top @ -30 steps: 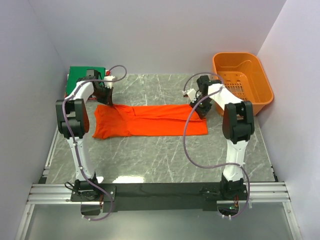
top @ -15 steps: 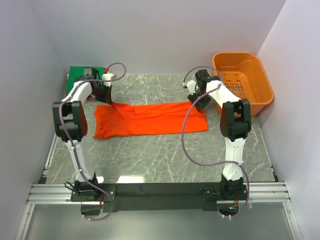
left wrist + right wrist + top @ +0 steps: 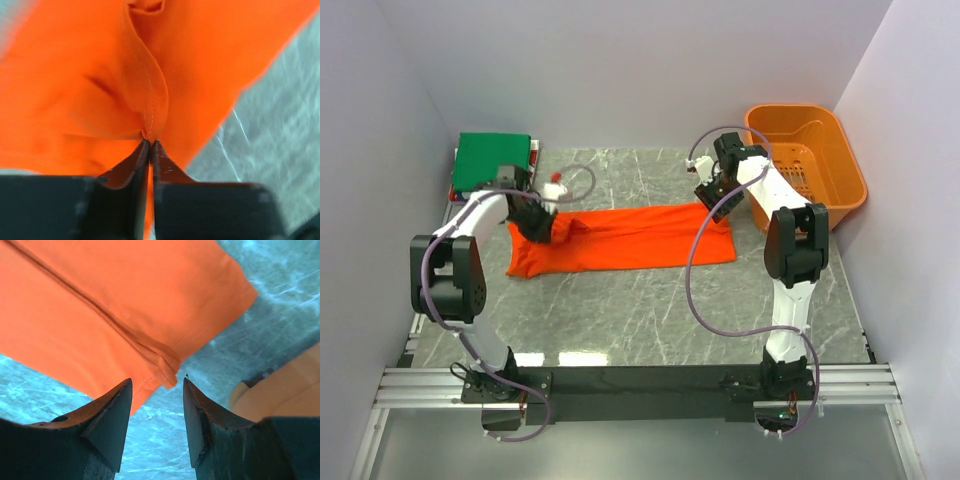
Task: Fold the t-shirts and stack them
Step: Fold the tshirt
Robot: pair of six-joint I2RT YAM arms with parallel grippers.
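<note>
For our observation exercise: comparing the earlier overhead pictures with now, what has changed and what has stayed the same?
The right gripper opened, let go of the middle of the shirt's right end and backed away from it. The left gripper, still shut on a fold of the shirt, moved nearer the robot. The shirt stays spread out; the basket and green shirt did not move.

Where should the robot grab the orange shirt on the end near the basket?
Pinch the shirt at the fold midway along that end, coming straight down from above. It lies flat on the table, and that fold bunches up slightly, so the open right tool can straddle it.
</note>
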